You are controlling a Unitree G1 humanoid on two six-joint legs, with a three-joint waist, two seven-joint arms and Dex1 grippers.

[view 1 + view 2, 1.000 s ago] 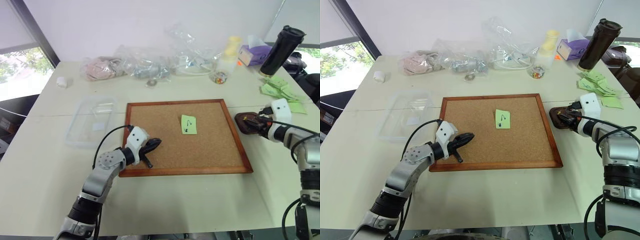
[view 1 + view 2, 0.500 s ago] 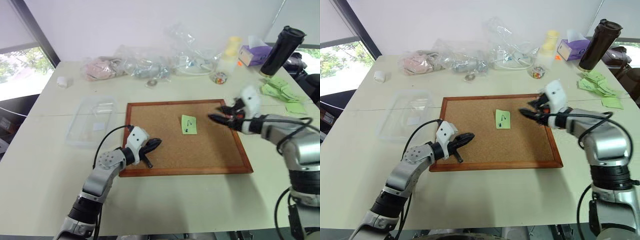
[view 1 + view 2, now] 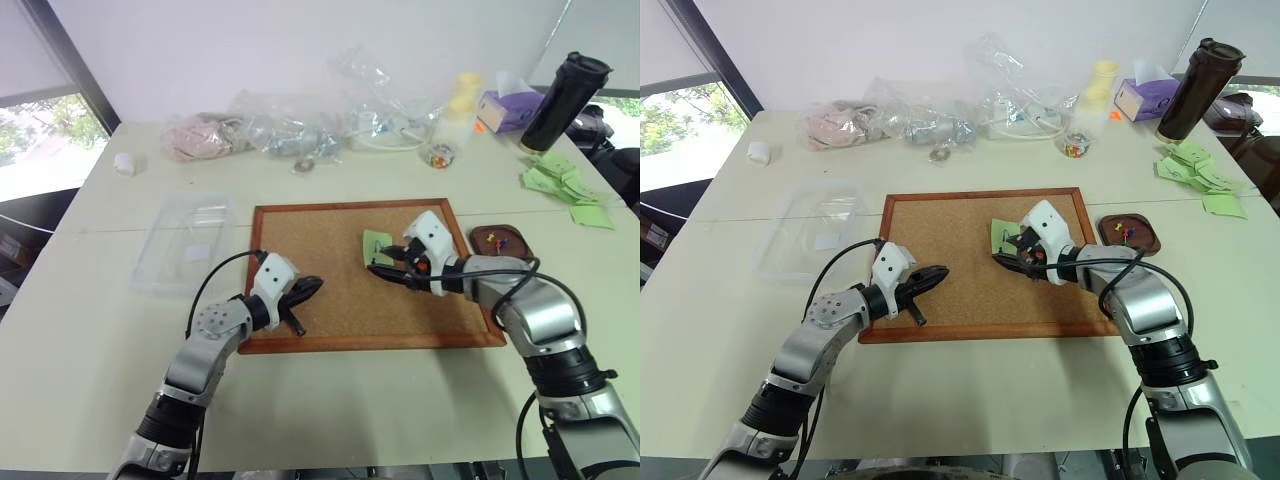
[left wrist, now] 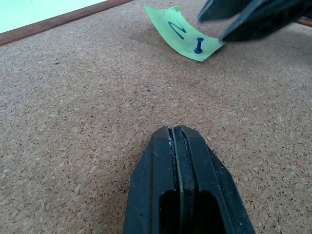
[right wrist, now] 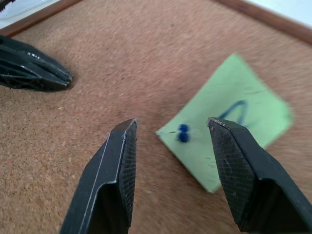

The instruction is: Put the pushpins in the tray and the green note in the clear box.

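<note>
Right wrist view put us directly over the green note [image 5: 229, 131], our right gripper [image 5: 170, 146] standing with its fingers apart on either side of the blue pushpin [image 5: 183, 133] that fixed the note to the corkboard [image 3: 330, 290]. We read that spread as a line-up on the pin's head, since the note could not come free while the pin held it. The note lay toward the far right part of the corkboard, one edge curling up off the cork. Our left gripper [image 4: 180, 161] rested with its fingers pressed together, holding nothing, on the cork near the board's near left corner, apparently parked clear of the work. Beyond the board's right edge sat the tray [image 3: 482, 240] on the table [image 3: 80, 330], with small red and dark pins [image 3: 1126, 229] lying in it, so we judged part of the job done. The clear box [image 3: 185, 240] waited off the board's left edge, well apart from the note, with no green note in it.
</note>
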